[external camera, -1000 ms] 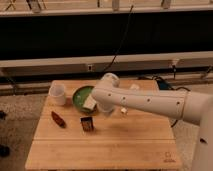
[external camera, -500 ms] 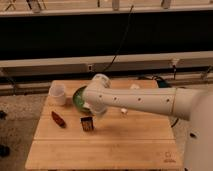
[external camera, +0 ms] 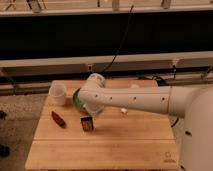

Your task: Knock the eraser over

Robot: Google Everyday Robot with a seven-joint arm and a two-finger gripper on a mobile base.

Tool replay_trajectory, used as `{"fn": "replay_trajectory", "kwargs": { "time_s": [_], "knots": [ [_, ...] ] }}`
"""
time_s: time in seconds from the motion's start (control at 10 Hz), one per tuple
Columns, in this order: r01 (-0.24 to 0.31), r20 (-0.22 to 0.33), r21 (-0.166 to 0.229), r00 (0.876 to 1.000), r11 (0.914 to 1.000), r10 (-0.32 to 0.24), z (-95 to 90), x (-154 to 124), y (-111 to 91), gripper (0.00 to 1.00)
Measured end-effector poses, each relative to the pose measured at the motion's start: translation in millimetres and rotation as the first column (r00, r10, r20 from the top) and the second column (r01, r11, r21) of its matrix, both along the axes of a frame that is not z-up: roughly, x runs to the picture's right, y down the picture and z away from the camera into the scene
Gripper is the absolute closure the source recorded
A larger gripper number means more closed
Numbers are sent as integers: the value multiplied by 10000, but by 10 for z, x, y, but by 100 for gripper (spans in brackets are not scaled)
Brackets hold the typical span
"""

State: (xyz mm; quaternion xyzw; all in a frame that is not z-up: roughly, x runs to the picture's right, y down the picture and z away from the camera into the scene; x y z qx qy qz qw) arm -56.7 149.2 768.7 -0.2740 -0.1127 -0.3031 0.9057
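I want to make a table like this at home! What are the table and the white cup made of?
The table looks like pale wood with a smooth finish: light planks with seam lines. The white cup is plain and matte, maybe plastic or paper; I can't tell which. The gripper hangs shut under the arm, just behind the eraser.

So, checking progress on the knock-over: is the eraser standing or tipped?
Standing. The eraser is upright on the table, taller than wide, orange-brown face showing; the gripper is just above it, mostly hidden by the arm.
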Motion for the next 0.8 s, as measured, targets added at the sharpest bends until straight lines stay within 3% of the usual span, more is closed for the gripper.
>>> {"fn": "replay_trajectory", "kwargs": {
  "time_s": [0.8],
  "knots": [
    [292, 430, 87, 9986, 9995, -296, -21, -207, -63, 97]
  ]
}}
